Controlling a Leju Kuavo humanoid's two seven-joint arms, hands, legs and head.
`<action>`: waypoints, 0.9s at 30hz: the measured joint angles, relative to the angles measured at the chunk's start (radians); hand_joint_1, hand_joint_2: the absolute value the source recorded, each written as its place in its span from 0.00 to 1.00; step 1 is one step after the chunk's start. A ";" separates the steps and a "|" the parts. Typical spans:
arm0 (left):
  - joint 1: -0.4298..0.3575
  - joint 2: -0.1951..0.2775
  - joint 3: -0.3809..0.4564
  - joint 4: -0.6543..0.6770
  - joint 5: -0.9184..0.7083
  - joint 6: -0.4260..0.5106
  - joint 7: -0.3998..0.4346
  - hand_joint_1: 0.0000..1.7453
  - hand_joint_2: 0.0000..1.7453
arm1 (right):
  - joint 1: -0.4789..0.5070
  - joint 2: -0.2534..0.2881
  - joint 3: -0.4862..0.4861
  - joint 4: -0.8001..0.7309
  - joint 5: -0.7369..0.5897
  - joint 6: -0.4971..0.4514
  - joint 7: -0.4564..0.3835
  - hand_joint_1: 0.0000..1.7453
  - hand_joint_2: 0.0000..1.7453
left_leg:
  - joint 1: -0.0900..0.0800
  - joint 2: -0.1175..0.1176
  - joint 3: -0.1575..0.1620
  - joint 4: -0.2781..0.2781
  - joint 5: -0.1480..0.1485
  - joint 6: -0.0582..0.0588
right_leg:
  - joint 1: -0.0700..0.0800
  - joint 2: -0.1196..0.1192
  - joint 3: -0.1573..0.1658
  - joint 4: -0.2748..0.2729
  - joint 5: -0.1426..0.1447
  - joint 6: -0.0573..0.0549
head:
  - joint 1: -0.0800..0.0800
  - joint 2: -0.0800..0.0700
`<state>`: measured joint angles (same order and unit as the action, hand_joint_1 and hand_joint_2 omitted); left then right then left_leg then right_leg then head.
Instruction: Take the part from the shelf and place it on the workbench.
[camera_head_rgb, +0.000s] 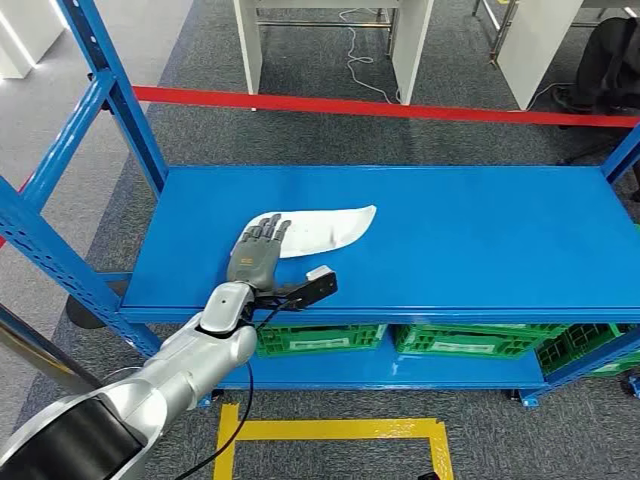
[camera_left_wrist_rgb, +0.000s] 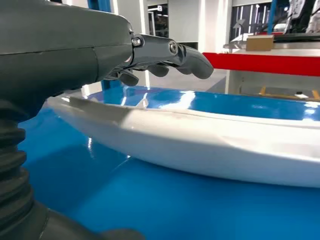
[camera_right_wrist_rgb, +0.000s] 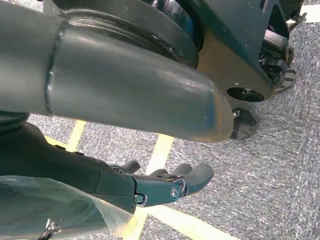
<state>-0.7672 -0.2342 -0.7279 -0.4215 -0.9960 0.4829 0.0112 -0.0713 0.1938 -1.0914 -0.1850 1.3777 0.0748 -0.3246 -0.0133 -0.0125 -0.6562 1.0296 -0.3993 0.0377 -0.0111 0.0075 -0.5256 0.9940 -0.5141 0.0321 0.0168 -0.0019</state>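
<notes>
left robot hand (camera_head_rgb: 259, 252) spread flat over white part (camera_head_rgb: 332, 227) on blue shelf (camera_head_rgb: 468, 250) — holding nothing, right robot hand (camera_right_wrist_rgb: 166, 182) loosely extended

An industrial workshop or warehouse: blue steel shelving rack (camera_head_rgb: 392, 240), green plastic crates (camera_head_rgb: 321, 338) beneath, yellow floor-marking tape (camera_head_rgb: 332, 432) on grey carpet.

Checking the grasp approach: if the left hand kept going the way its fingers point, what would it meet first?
Probably nothing new: the left hand already reaches over the white part; beyond lies bare blue shelf. Actual contact is unclear.
</notes>
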 joint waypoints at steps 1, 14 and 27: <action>0.000 0.000 0.000 0.002 0.000 -0.002 0.004 1.00 1.00 | 0.000 0.000 0.000 0.000 0.000 0.000 0.000 0.00 0.00 | 0.000 0.000 0.000 0.000 0.000 0.000 | 0.000 0.000 0.000 0.000 0.000 0.000 | 0.000 0.000; 0.005 0.000 0.020 0.025 -0.004 -0.016 0.012 1.00 1.00 | 0.001 0.000 0.000 0.000 -0.005 0.000 0.000 0.00 0.00 | 0.000 0.000 0.000 0.000 0.000 0.000 | 0.000 0.000 0.000 0.000 0.000 0.000 | 0.000 0.000; -0.006 -0.003 0.038 0.025 0.008 -0.033 -0.082 1.00 1.00 | 0.001 0.000 0.000 0.000 -0.007 0.001 -0.005 0.00 0.00 | 0.000 0.000 0.001 0.000 0.000 0.000 | 0.000 0.000 0.001 0.000 0.000 0.000 | 0.000 0.000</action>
<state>-0.7735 -0.2373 -0.6895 -0.3961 -0.9876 0.4496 -0.0705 -0.0699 0.1938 -1.0914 -0.1850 1.3710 0.0758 -0.3292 -0.0131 -0.0125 -0.6550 1.0295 -0.3991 0.0377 -0.0108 0.0072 -0.5247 0.9940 -0.5141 0.0321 0.0168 -0.0019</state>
